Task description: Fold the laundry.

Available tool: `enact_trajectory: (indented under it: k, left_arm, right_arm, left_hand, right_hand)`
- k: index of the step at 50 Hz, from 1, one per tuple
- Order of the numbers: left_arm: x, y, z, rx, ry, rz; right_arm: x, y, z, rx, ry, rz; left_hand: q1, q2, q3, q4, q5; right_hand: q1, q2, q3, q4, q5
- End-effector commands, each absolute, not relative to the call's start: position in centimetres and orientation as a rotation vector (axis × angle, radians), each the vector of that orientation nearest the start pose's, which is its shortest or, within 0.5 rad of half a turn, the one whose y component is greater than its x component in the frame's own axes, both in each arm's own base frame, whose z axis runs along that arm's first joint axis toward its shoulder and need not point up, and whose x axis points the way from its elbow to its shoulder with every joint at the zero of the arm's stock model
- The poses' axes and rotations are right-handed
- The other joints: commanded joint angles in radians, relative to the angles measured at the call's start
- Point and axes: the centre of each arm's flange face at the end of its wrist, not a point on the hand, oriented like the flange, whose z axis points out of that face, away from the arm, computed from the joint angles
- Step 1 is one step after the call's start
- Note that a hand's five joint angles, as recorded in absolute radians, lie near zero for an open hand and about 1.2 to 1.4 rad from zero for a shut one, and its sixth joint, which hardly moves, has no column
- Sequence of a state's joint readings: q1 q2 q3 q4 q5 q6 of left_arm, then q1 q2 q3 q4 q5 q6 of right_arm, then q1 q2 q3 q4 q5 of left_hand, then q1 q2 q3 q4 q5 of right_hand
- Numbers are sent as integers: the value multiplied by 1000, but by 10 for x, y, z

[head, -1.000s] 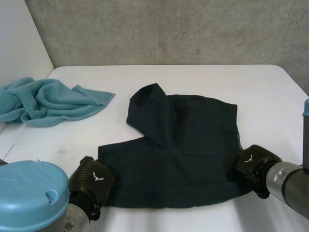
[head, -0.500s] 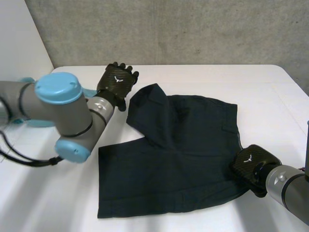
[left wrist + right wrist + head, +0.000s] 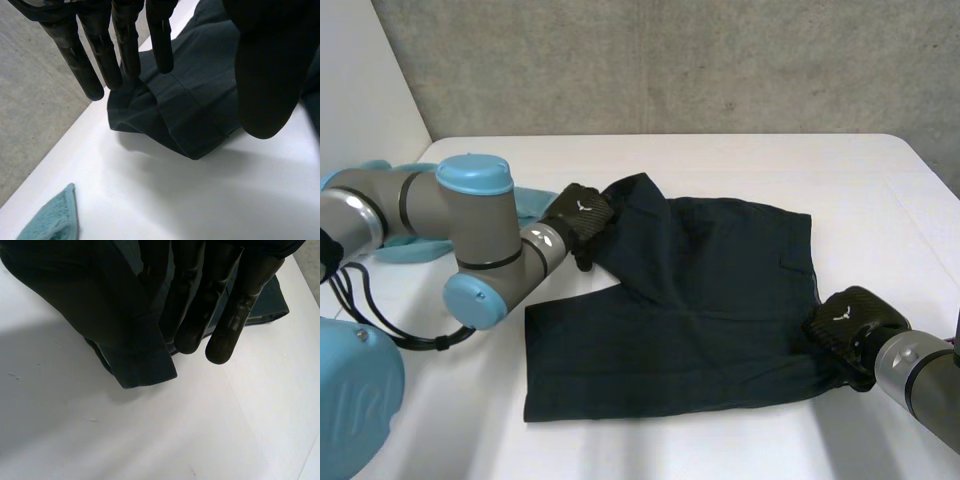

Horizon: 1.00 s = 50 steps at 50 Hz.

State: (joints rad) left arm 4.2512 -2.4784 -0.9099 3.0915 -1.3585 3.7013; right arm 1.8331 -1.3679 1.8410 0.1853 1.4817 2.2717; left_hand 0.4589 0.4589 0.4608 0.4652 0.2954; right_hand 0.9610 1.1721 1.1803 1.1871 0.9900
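Observation:
A dark garment (image 3: 700,300) lies spread on the white table (image 3: 770,160), with its far-left part folded over onto itself. My left hand (image 3: 582,218) hovers at that folded far-left end. In the left wrist view its fingers (image 3: 125,40) are straight and apart from the thumb, just above the cloth (image 3: 190,100), holding nothing. My right hand (image 3: 845,325) is at the garment's near-right corner. In the right wrist view its fingers (image 3: 225,315) press that corner (image 3: 140,365) against the thumb.
A teal towel (image 3: 525,200) lies crumpled at the far left, mostly behind my left arm (image 3: 470,230); one corner (image 3: 50,220) lies on the table below the left hand. A grey wall runs behind the table. Bare table lies beyond and to the right of the garment.
My left arm swung from the garment's near-left corner up to the far left, then came down over the folded far-left end. The right hand stayed on its corner.

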Motion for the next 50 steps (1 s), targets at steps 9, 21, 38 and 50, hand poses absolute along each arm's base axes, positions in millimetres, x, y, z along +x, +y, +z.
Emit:
enact_trajectory:
  k: [9, 21, 38, 50]
  left_arm:
    - [-350, -355, 128, 1424, 2092, -2025]
    - [-356, -366, 107, 1477, 2005, -1994]
    - [-346, -362, 103, 1325, 1801, -1735]
    - [-341, -349, 107, 1193, 1809, -1627]
  right_arm:
    - [201, -213, 166, -1664, 2502, -1428]
    - [200, -216, 166, -1657, 2502, -1447]
    - [199, -217, 166, -1649, 2511, -1450]
    - [198, -216, 166, -1643, 2517, -1443]
  left_hand:
    - [89, 89, 87, 83, 78]
    - [324, 324, 322, 317, 313]
    - [937, 937, 935, 931, 926]
    - [937, 937, 935, 931, 926]
  right_hand:
    - [435, 224, 216, 209, 232]
    - [435, 224, 216, 209, 232]
    - [435, 224, 216, 209, 232]
    - [435, 224, 216, 209, 232]
